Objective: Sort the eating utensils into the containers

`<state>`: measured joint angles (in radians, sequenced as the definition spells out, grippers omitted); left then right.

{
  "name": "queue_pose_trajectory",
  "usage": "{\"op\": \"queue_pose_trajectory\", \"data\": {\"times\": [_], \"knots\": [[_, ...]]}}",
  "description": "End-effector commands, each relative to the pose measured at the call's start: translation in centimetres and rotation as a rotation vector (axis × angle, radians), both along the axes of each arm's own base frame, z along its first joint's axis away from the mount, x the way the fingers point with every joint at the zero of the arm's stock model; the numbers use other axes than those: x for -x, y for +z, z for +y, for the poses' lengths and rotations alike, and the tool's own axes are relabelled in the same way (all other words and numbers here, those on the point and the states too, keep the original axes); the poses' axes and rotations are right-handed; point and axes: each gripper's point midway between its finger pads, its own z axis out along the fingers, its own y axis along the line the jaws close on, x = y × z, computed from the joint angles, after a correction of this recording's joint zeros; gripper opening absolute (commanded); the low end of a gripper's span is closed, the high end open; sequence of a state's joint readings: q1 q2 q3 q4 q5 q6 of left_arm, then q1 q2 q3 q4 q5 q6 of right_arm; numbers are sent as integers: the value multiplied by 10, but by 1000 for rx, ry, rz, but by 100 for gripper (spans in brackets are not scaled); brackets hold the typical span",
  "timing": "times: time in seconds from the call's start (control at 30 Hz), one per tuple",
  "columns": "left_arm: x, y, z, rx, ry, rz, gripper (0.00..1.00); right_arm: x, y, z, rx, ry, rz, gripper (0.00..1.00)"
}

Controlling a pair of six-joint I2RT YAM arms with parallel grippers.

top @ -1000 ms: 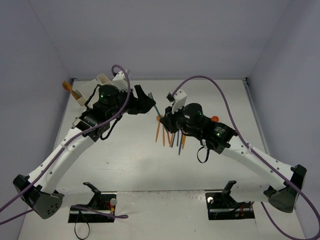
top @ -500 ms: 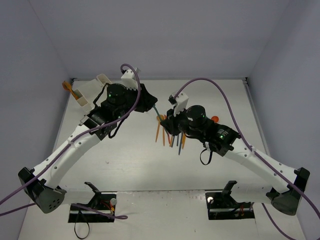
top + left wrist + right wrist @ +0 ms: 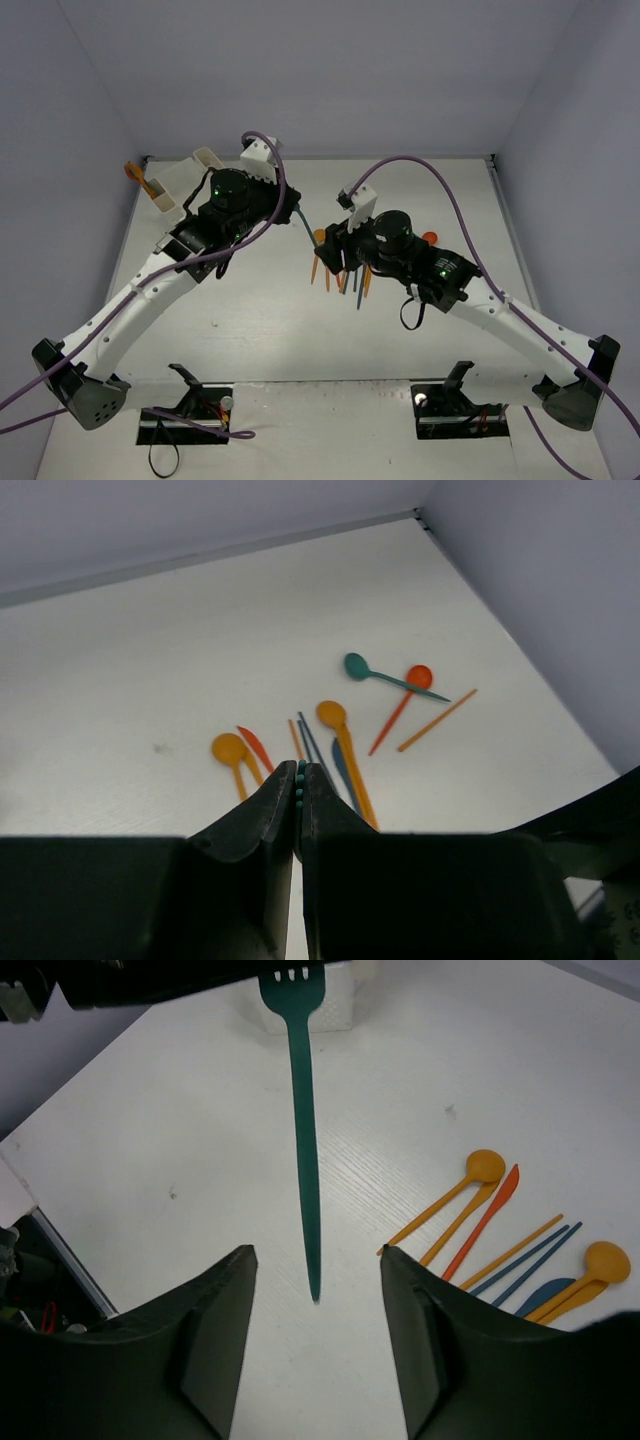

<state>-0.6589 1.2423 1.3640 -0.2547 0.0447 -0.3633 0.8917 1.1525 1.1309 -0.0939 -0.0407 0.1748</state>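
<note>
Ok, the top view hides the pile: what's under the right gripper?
Utensils: orange and blue handles poke out beneath the right gripper. It covers most of their heads there, so the full count is hidden.

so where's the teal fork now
Right wrist view: the teal fork is gripped near its tines by the left end effector, over table left of the utensil pile.
</note>
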Motion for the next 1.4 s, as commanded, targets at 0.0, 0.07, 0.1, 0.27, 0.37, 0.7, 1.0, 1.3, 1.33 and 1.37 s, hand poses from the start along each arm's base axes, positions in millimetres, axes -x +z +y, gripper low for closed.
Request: {"op": "queue_pose_trajectory", "data": {"times": [0.0,0.07,0.1,0.27,0.37,0.7,1.0,1.3,1.33,1.37], "knots": [[-13,43,41,-95,110,-201,0,-6,22,9,-52,8,-60,54],[-26,47,64,-128,163,-223,0,-7,21,9,-48,5,-60,59],[-34,49,79,-144,194,-232,0,-8,21,8,-45,-2,-61,59],[-74,57,157,-248,367,-269,0,-15,15,1,-23,-35,-67,61],[-98,69,205,-291,452,-297,0,-20,6,-2,0,-45,-62,61],[-169,74,337,-375,688,-313,0,-41,-20,-18,23,-71,10,62],[-205,45,391,-439,764,-276,0,-55,-36,-38,42,-119,51,63],[-226,31,415,-438,797,-281,0,-57,-42,-38,57,-117,81,63],[-226,31,414,-439,795,-285,0,-58,-43,-39,60,-123,80,63],[-226,30,415,-442,795,-284,0,-58,-43,-40,61,-125,81,63]]}}
